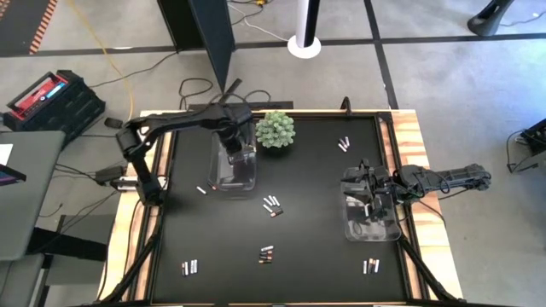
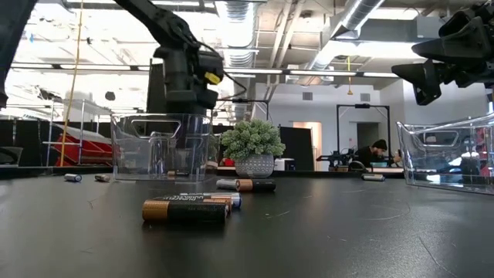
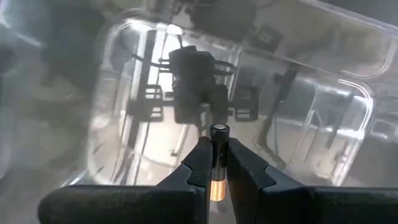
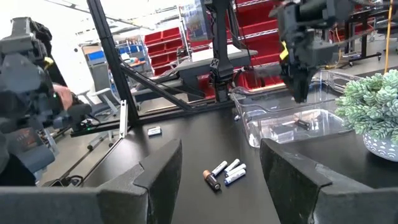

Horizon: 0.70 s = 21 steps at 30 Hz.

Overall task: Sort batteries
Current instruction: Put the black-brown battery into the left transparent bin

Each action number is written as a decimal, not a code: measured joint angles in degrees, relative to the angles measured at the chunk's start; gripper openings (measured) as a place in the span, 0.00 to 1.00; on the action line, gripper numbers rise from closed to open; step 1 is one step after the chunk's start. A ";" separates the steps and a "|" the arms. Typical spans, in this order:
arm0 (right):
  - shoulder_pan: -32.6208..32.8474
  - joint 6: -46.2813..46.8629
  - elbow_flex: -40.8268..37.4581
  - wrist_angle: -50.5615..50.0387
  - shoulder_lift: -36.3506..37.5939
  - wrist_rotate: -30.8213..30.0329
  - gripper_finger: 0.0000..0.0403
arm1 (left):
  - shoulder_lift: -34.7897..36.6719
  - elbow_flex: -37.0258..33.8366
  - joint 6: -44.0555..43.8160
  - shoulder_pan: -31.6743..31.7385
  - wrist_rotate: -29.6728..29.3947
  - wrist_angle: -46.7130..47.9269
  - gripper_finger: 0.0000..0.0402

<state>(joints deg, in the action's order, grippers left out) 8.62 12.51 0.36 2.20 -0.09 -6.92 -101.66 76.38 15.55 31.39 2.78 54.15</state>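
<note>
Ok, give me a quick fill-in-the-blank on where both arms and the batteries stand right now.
1. The left gripper is shut on a ____ above the left clear bin.
2. The right gripper stands ____ over the right clear bin.
3. The green spiky plant sits beside the ____ bin.
4. Loose batteries lie on the black ____.

Missing words: battery; open; left; table

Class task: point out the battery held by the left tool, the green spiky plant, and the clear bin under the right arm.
Held battery (image 3: pixel 219 155): left wrist view, dark body between fingers.
Green spiky plant (image 1: pixel 275 129): high view, foliage centre.
Right clear bin (image 1: pixel 372 230): high view, near wall.
</note>
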 joint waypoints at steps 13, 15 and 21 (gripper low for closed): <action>0.00 0.00 -0.02 0.00 0.00 -0.02 0.58 | -1.45 -5.23 -5.75 -3.85 0.03 -6.07 0.07; -0.01 0.00 0.00 0.00 0.01 -0.02 0.58 | -1.45 -6.14 -6.54 -4.07 0.03 -6.98 0.07; 0.00 0.00 -0.02 0.00 0.01 0.00 0.58 | -1.45 -8.77 -9.05 -4.08 -0.04 -9.25 0.07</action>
<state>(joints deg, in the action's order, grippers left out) 8.62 12.51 0.34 2.20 -0.08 -6.92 -103.11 67.61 6.50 27.31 2.74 44.90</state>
